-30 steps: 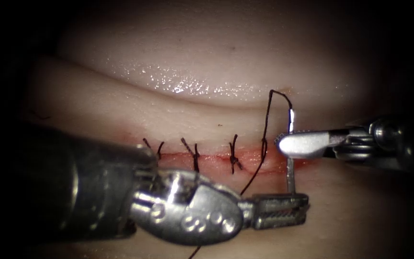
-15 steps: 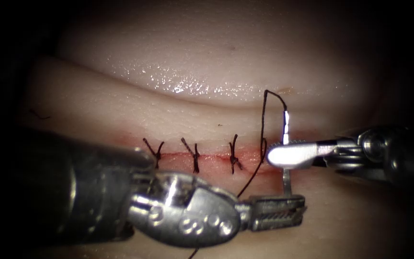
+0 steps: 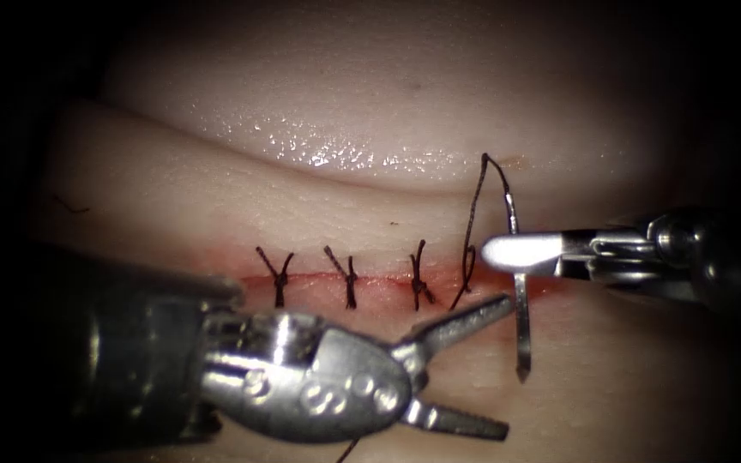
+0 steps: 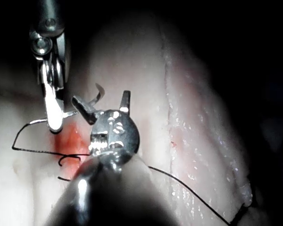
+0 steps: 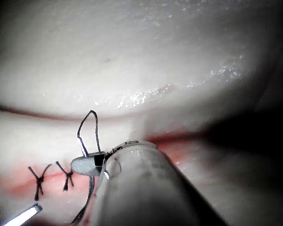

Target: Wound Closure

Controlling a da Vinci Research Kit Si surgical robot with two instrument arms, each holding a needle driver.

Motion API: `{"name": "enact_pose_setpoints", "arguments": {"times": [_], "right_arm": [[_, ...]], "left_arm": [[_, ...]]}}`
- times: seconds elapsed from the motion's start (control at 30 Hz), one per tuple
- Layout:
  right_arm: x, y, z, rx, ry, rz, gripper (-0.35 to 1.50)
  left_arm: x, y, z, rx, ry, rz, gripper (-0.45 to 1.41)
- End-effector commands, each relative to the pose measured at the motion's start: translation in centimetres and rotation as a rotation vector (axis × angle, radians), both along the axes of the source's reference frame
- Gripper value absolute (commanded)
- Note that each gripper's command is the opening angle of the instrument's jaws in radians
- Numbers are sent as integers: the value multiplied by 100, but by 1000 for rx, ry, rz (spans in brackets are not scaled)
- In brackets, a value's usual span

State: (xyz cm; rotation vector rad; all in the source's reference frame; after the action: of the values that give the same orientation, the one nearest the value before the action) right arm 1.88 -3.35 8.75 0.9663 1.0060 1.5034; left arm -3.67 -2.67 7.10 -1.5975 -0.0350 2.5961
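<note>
Left hand (image 3: 465,364) released — now agape, needle (image 3: 518,291) in right hand (image 3: 508,254)

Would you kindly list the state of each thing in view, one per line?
Left tool: jaws open, holding nothing.
Right tool: jaws shut on the needle, near its thread end.
Needle: out of the tissue, tip pointing down.
Thread: looped above the cut, passing through the tissue.
Cut: three knotted stitches, red fluid along it.

Curved needle (image 3: 518,291) clear of tissue (image 3: 370,111)
</note>
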Motion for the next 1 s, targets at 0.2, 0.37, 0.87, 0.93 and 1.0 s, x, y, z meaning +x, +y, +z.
{"name": "enact_pose_setpoints", "arguments": {"times": [0.2,0.37,0.87,0.93,1.0], "right_arm": [[9,2,7,-63,-13,71,-35],[15,4,8,-202,-53,117,-35],[28,11,15,-609,-146,126,-35],[28,11,16,-661,-148,143,-35],[29,10,15,-717,-163,132,-35]], "left_arm": [[27,-3,6,14,40,-33,29],[35,3,33,33,85,-77,-8],[27,-14,144,123,223,-88,-43],[23,-11,154,133,229,-88,-43],[18,-8,159,139,237,-81,-43]]}}
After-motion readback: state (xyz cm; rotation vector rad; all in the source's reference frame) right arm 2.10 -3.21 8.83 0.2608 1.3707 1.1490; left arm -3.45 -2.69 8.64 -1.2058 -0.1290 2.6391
